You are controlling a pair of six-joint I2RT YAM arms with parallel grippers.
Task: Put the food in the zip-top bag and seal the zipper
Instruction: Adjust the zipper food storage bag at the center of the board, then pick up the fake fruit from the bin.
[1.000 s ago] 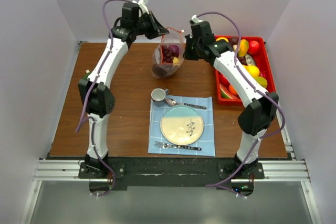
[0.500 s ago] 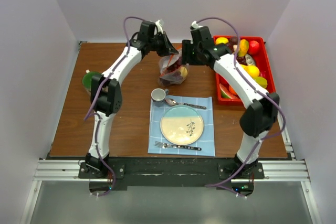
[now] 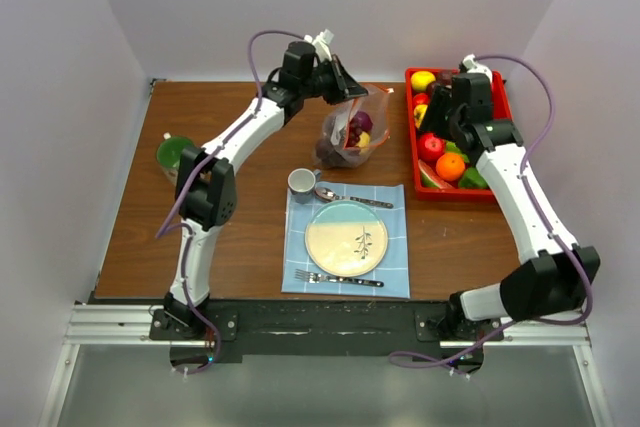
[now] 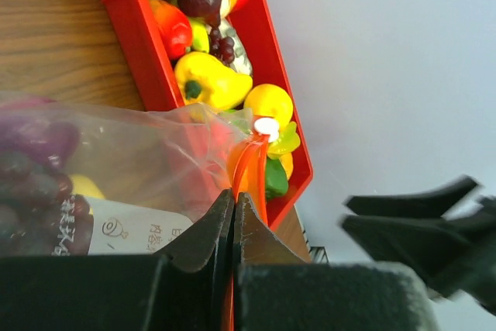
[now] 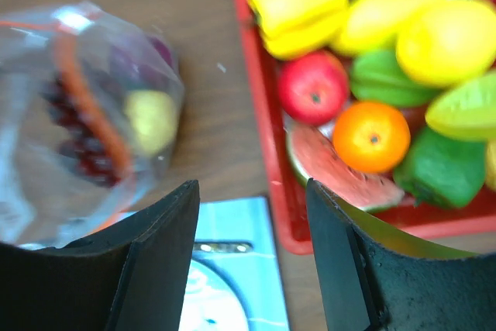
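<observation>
Jaws of the left gripper (image 4: 233, 205) pinch the zipper (image 4: 248, 167) so the bag (image 3: 352, 133) hangs upright; the right gripper (image 5: 252, 195), partly open and empty, hovers by the tray (image 5: 260, 118), probably for more food (image 5: 370, 136).

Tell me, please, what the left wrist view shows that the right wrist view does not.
Only the left wrist view shows the left tool shut on the zipper just below its white slider, with the pale wall behind. Only the right wrist view, looking past the open right tool, shows the blue placemat and a watermelon slice. Both show the zip-top bag holding purple grapes, the red tray of toy food and the wooden table.
</observation>
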